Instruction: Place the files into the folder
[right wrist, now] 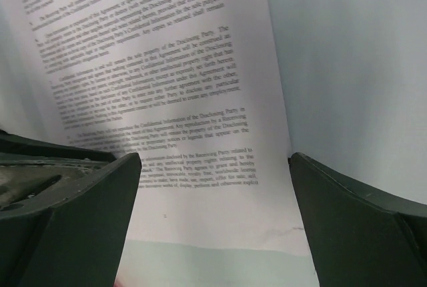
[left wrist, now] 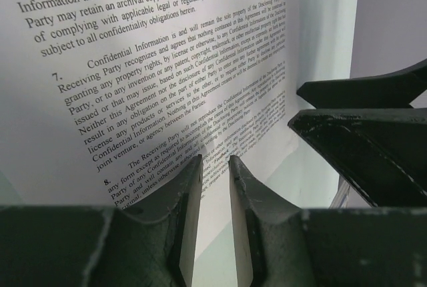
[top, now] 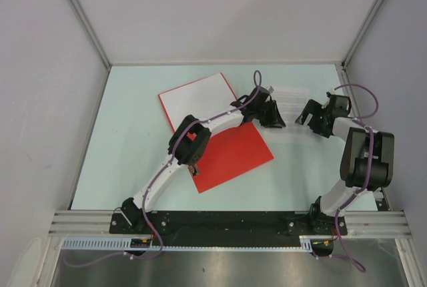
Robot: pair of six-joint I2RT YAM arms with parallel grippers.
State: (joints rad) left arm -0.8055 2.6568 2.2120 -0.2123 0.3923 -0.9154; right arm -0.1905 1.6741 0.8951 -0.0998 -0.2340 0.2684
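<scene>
Just right of the flat red plastic folder (top: 233, 153) lie the thin white printed sheets (top: 291, 95); left tool (top: 270, 115) barely parted, right tool (top: 310, 117) wide, both empty. Best pinch the edge squarely, then slide.

Top view: high and behind, looking down on the whole counter (top: 133, 167).
Wrist views: close, both facing the same printed sheet (left wrist: 167, 67).

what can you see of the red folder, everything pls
The red folder is a flat, bright red, plastic-looking rectangle lying askew near the middle of the pale table. A white sheet covers its far half, leaving a thin red rim. The left arm crosses above it; contact cannot be told.
</scene>
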